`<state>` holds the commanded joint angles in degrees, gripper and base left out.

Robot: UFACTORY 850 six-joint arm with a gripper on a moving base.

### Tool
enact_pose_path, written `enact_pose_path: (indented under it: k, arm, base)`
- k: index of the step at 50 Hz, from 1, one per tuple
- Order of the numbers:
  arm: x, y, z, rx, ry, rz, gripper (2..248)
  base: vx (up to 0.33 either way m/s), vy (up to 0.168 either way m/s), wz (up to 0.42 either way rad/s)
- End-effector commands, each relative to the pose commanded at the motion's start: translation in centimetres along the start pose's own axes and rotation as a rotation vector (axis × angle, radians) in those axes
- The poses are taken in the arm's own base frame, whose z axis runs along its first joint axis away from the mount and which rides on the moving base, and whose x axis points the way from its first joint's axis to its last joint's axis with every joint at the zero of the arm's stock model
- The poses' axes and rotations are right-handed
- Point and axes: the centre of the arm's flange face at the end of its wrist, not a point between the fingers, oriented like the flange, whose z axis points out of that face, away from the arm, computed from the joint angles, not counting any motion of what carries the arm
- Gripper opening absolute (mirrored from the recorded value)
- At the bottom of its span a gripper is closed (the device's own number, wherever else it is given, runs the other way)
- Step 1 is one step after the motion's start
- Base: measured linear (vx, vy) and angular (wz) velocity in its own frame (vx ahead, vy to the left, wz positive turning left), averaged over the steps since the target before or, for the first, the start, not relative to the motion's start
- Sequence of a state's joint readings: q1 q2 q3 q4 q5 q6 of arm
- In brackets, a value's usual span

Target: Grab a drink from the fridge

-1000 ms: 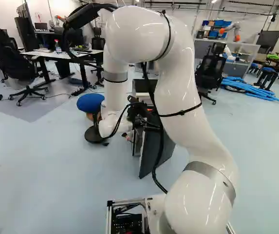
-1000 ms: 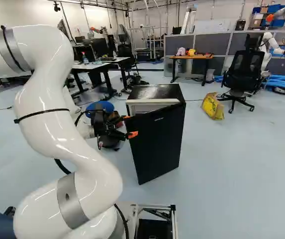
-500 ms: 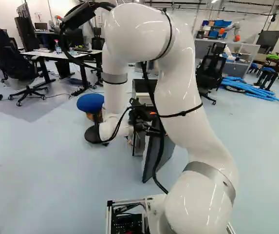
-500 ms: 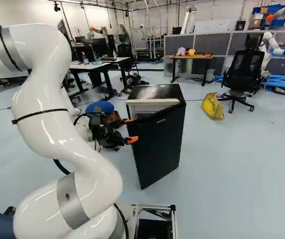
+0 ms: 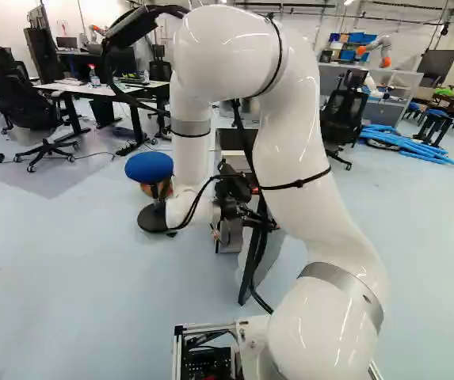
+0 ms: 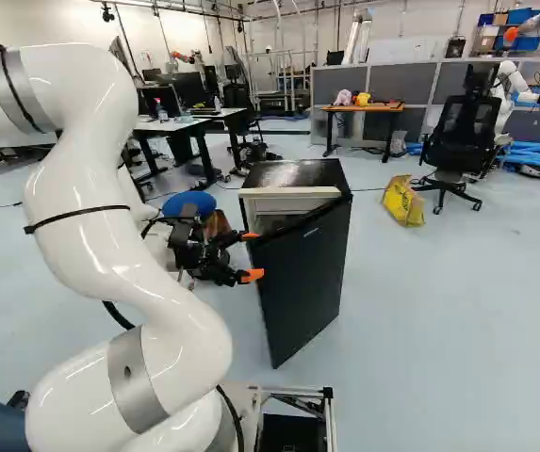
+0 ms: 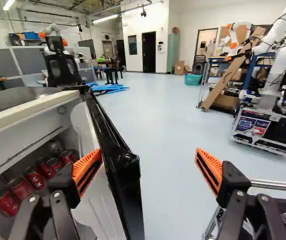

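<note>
Gripper (image 6: 253,255) wide, fingers well apart; I see the ajar fridge door (image 6: 305,273) between them, nearer one. Red cans (image 7: 21,189) inside the fridge (image 6: 298,173).

A small black fridge (image 6: 298,172) with a pale interior stands upright, its black door (image 6: 304,287) partly open; red cans (image 7: 34,178) sit in a row inside.

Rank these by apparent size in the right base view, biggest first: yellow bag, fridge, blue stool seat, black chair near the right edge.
1. Fridge
2. Black chair
Unranked, both smaller: yellow bag and blue stool seat, which look too alike; the seat is partly hidden.
</note>
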<state>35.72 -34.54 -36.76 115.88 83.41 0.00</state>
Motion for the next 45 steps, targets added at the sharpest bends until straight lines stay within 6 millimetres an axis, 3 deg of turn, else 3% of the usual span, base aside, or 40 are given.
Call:
enact_pose_path:
  k: [45]
  arm:
    - [1.2,-0.9,4.5,-0.399,-0.020,0.098,247]
  base:
    - [0.000,0.000,0.000]
